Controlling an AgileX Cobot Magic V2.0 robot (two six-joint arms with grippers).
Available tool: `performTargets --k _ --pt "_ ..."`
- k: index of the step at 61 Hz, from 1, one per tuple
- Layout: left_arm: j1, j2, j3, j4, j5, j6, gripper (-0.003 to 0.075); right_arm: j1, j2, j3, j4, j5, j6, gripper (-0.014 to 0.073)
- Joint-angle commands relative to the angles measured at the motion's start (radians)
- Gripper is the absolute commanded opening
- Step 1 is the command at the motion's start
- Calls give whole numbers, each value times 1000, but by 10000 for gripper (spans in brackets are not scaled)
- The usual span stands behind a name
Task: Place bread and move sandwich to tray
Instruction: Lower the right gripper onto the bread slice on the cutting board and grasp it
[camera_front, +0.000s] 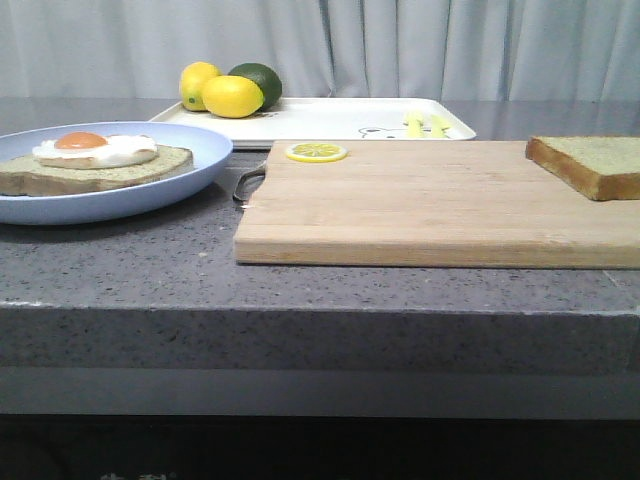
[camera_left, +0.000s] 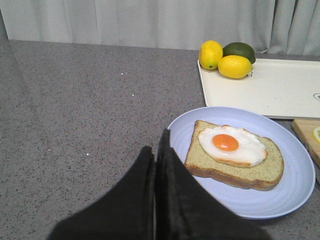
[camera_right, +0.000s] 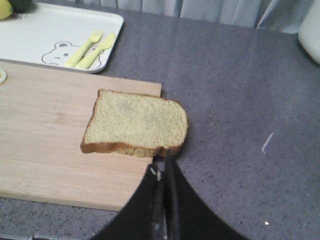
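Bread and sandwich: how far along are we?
Nothing done yet. The plain bread lies on the cutting board's edge; the egg-topped slice sits uncovered on the blue plate. Both tools, left and right, are shut and empty. Topping, then moving to the tray, remains.

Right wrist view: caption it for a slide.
Shut right gripper poised by the plain bread overhanging the cutting board's edge.

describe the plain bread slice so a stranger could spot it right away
Find the wooden cutting board in the middle of the table; the bread lies at its right end, overhanging the edge. Unlike the slice on the blue plate, it carries no fried egg.
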Motion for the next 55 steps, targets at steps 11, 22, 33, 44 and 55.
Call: performTargets --k 11,22,33,44,55 --pt "0 65 -28 3 -72 2 -13 -7 63 -31 -12 10 -2 -76" --pt "0 70 -28 35 -73 2 211 -7 93 -31 -12 20 -2 281" --pt "0 70 -28 31 -73 2 468 -7 97 -31 5 9 -2 456" --pt "0 70 -28 31 -76 2 435 -7 144 -70 29 20 -2 456" --pt "0 70 -28 31 -76 2 400 -7 317 -209 48 152 -2 456"
